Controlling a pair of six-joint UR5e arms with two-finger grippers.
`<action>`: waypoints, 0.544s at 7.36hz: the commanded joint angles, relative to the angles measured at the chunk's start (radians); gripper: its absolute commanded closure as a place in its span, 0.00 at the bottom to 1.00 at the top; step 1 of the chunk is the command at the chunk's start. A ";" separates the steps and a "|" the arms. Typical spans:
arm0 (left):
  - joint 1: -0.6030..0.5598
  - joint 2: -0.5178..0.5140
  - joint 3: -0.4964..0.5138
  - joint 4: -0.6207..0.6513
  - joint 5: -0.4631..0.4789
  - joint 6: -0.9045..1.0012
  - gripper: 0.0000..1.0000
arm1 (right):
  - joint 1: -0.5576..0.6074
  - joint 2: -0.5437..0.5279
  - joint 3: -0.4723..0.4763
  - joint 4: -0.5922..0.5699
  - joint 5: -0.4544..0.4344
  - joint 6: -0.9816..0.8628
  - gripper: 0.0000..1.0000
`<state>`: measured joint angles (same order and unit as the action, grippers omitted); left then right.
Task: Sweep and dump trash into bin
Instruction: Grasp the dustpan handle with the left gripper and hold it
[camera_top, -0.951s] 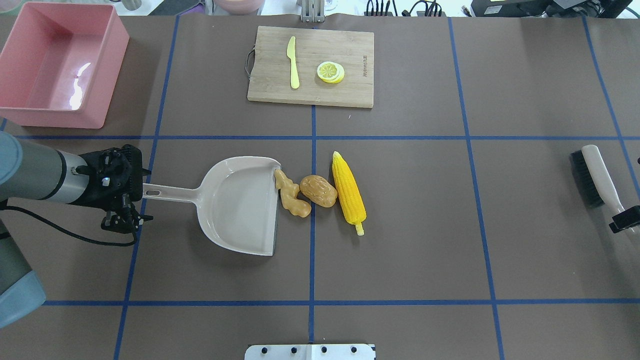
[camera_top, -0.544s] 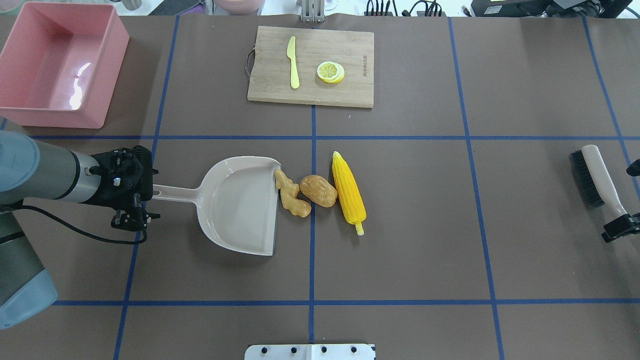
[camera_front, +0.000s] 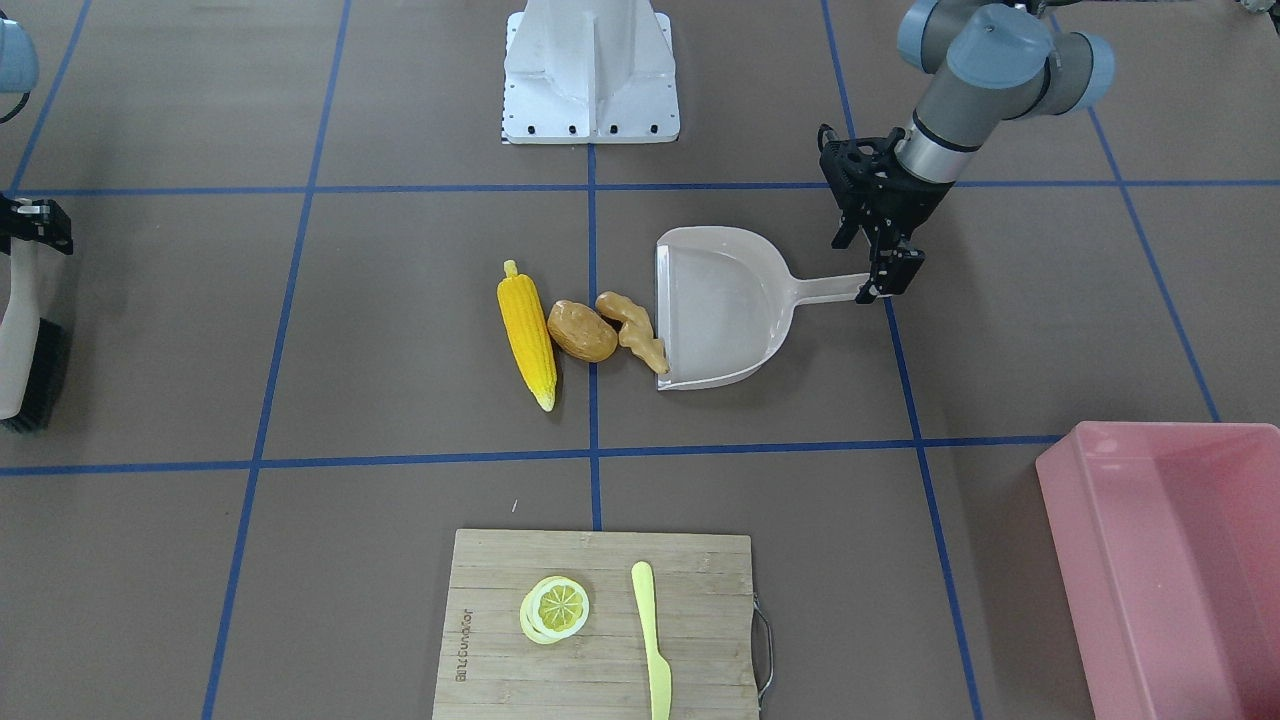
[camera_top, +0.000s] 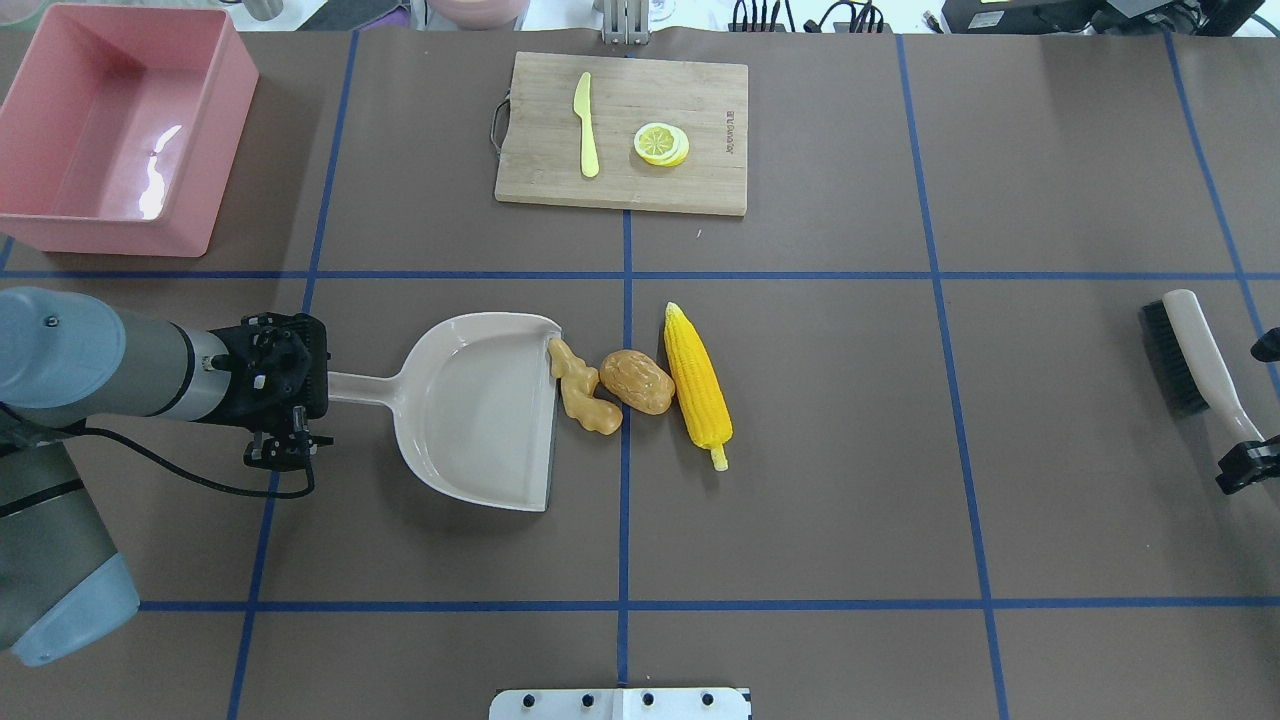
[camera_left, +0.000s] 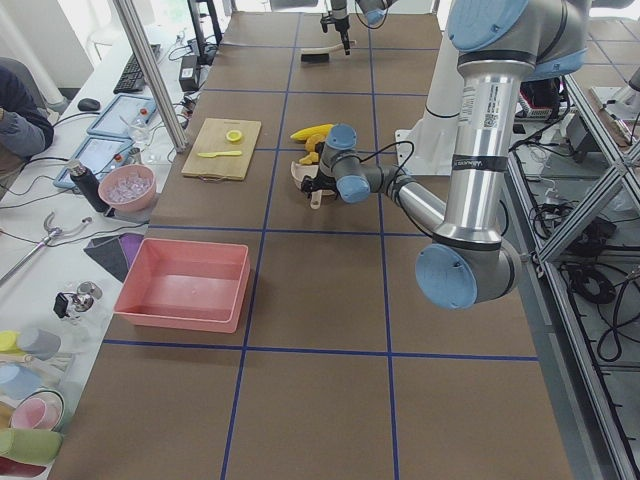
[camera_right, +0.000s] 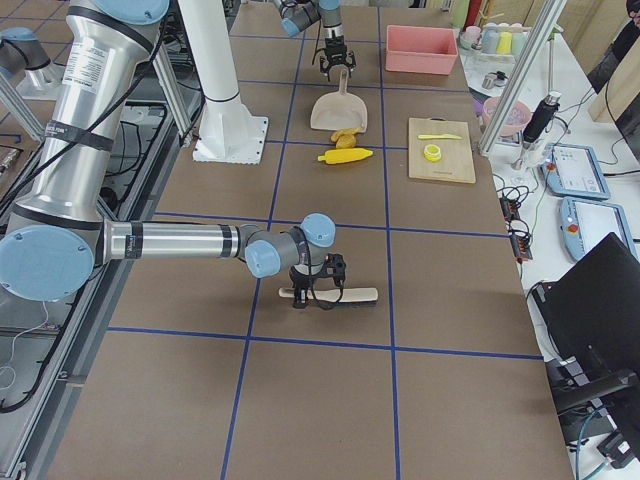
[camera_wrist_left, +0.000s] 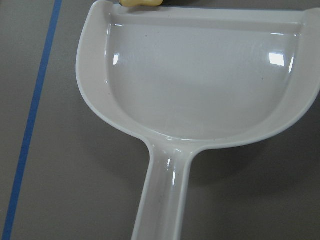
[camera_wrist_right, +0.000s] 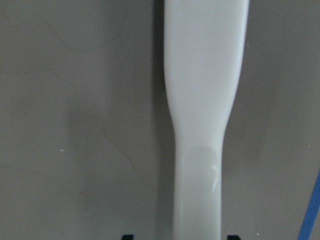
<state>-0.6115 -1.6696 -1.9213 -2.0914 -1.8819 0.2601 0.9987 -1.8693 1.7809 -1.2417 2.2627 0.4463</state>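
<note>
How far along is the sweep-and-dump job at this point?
Nothing is done: the bin is empty, and corn, potato and ginger lie on the table by the lip of the dustpan. In hand: the left pincer is open at the dustpan handle, the right pincer open astride the brush handle. Left: grasp both, sweep, dump.

Wooden cutting board (camera_top: 620, 188) held yellow-green knife (camera_top: 586, 125) and stacked lemon slices (camera_top: 661, 144), lying apart; metal handle (camera_top: 494, 125) on knife-side end.
</note>
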 joint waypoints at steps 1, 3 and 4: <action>0.006 -0.013 0.008 0.001 0.001 0.002 0.05 | 0.001 -0.004 0.011 0.004 -0.002 -0.001 0.48; 0.009 -0.051 0.051 0.005 0.004 0.002 0.08 | 0.005 -0.001 0.014 0.004 -0.003 -0.003 0.48; 0.013 -0.058 0.061 0.002 0.006 0.002 0.08 | 0.021 -0.001 0.014 0.004 -0.002 -0.009 0.48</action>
<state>-0.6025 -1.7133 -1.8775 -2.0878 -1.8776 0.2622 1.0061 -1.8703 1.7936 -1.2380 2.2600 0.4425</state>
